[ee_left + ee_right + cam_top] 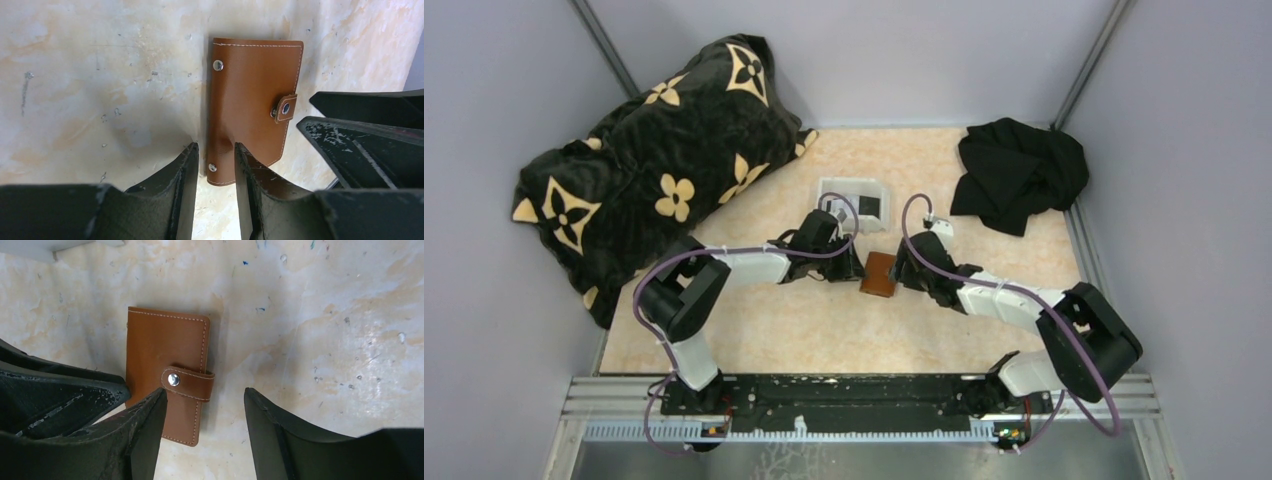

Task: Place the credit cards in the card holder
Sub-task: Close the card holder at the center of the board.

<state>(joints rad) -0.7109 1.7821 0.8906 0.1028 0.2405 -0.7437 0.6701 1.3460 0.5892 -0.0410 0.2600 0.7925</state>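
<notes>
Card holder (879, 273), strap unsnapped, is lying on the surface (774, 330), long axis running near-to-far. Left end effector (215, 170) and right end effector (205, 410), jaws apart, are straddling its opposite long edges, equally near.

Brown card holder (250, 107) lies flat, strap unsnapped.

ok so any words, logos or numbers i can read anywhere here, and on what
No readable text in any view.
card holder: plain brown leather, only stitching and metal snaps, no brand stamp showing.
black cushion: tan flower and star motifs, a pattern with no letters.
white tray: no label can be made out, too small to tell.
black cloth: no print visible.
</notes>
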